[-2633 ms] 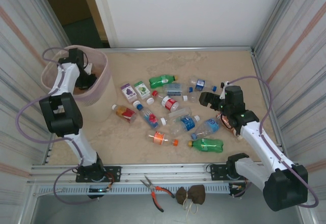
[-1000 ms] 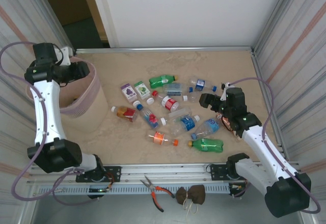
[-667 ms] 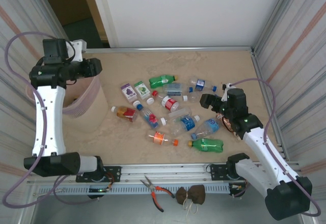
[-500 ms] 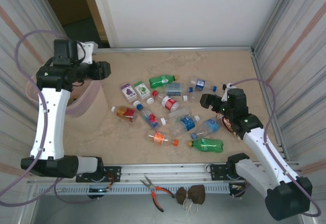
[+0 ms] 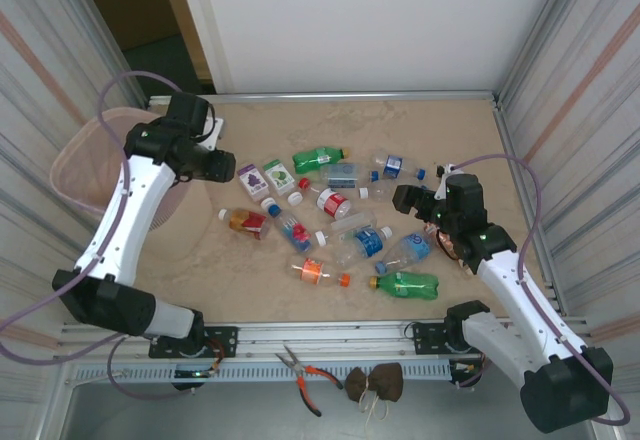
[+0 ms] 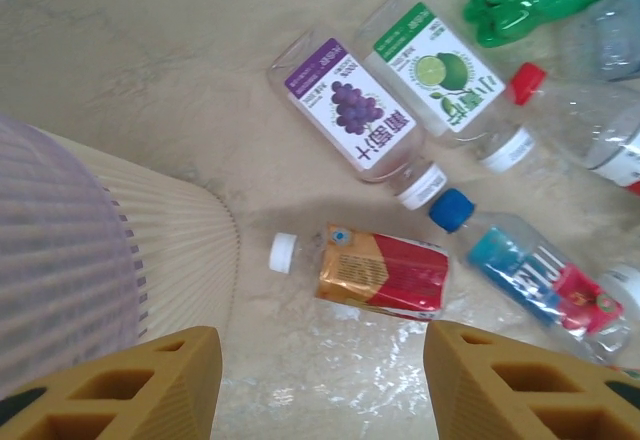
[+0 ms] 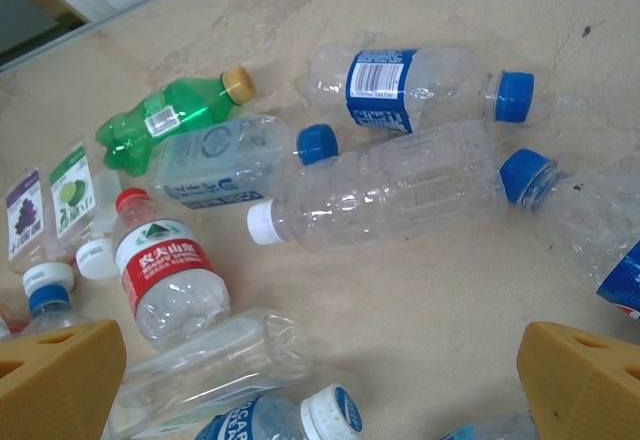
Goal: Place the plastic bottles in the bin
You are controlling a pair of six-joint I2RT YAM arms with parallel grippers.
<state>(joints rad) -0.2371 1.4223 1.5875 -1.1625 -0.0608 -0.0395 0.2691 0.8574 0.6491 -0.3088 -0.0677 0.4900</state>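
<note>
At the far left, the bin (image 5: 85, 165) is standing upright against the side wall, well apart from most of the plastic bottles (image 5: 340, 225), which are lying scattered across the middle of the table (image 5: 450, 120). The left gripper (image 5: 220, 165) is hovering between the bin and the left edge of that scatter. Its jaws are standing apart and holding nothing.

In the left wrist view, a red-and-orange bottle (image 6: 385, 272) is lying almost straight ahead of the fingers, flat on its side, with its white cap pointing toward the bin. Its long axis is running nearly along the line on which the jaws close, so the wrist probably needs about a quarter turn before the fingers can close across the body. Just beyond it, the grape bottle (image 6: 352, 110) is lying at a slant, cap toward the near side, and is offering a slightly better angle.

Further right, the right gripper (image 5: 405, 198) is hanging over the right edge of the pile, its jaws spread wide and empty. A clear white-capped bottle (image 7: 390, 195) is lying ahead of it, again roughly crosswise to the fingers.

The left arm is plainly the nearer one to the bin. The right arm is looking at a long carry across the whole table, so bottles on the left side seem better left to the left arm.
</note>
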